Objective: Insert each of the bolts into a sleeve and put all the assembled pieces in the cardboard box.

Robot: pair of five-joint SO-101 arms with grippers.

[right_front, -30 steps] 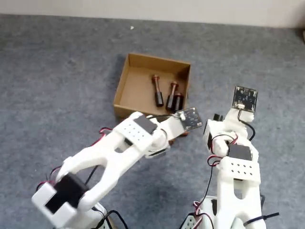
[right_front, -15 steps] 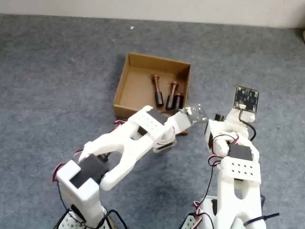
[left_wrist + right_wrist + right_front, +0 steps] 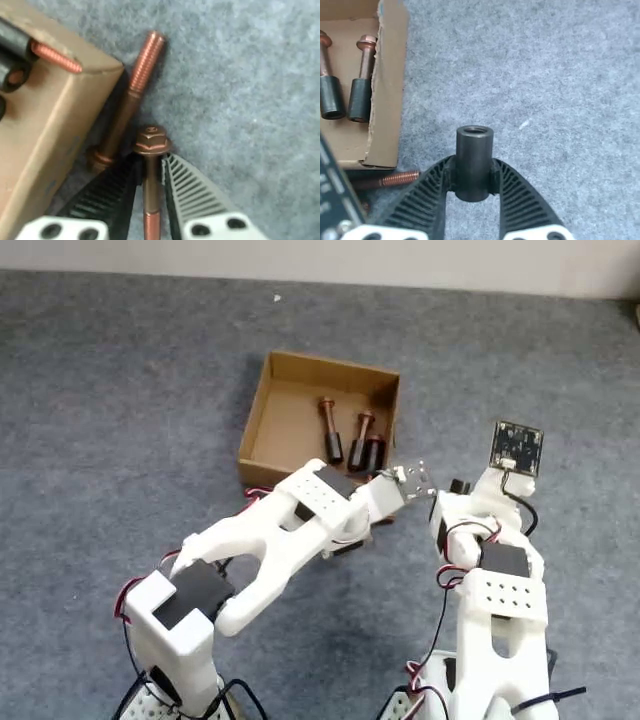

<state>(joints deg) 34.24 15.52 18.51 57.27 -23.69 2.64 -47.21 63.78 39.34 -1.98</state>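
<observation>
— Grey carpet runs under everything, and the cardboard box sits at the far centre. Which step is in hand?

— Mating a pair, I'd judge. The left gripper is closed round the shank of a bolt, just under its hex head, close to the box's near right corner. The right gripper pinches a black sleeve by its lower half, with the bore facing outward, to the right of the box.

— And what does the next move call for?

— Lining the bolt's threaded end up with that bore, then sliding it in. The head points out of the jaws and the thread faces back toward the wrist, so some re-angling seems likely first.

— What does each view add?

— From above you see the assembled pieces lying in the box, apparently three; the right wrist view catches two. The wrist views give the grasps themselves, which the arms cover from above. The left wrist view also shows a loose bolt lying on the carpet just beside the box wall, waiting its turn.
</observation>
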